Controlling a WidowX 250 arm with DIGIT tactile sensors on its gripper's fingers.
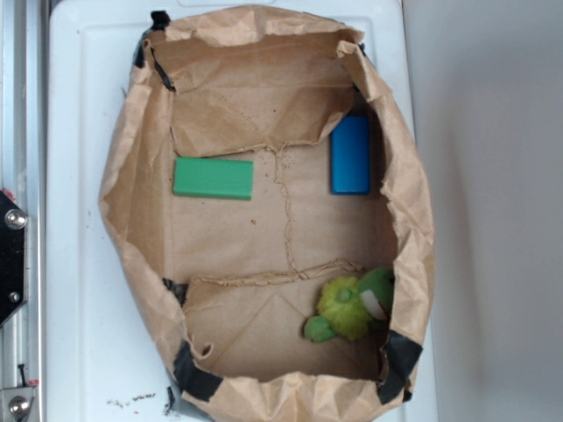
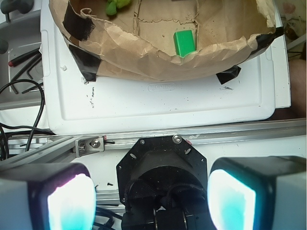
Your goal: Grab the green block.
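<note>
A torn paper bag [image 1: 132,220] on a white tray [image 2: 168,103] holds the green block [image 1: 213,178] flat by its left wall, partly rim-hidden from the wrist, while the gripper [image 2: 152,196], fingertips cropped, gapes wide, empty.

The green block [image 1: 213,178] is plain solid green, and the blue block [image 1: 350,155] is plain blue, both lying on the brown paper of the bag [image 1: 264,105], which has black tape [image 1: 198,378] at its corners. The plush toy [image 1: 350,308] is fuzzy yellow-green with darker green parts. The tray [image 2: 163,100] under the bag is white, and the end effector [image 2: 152,196] has pale pads glowing pink and cyan on grey fingers [image 2: 72,203].
</note>
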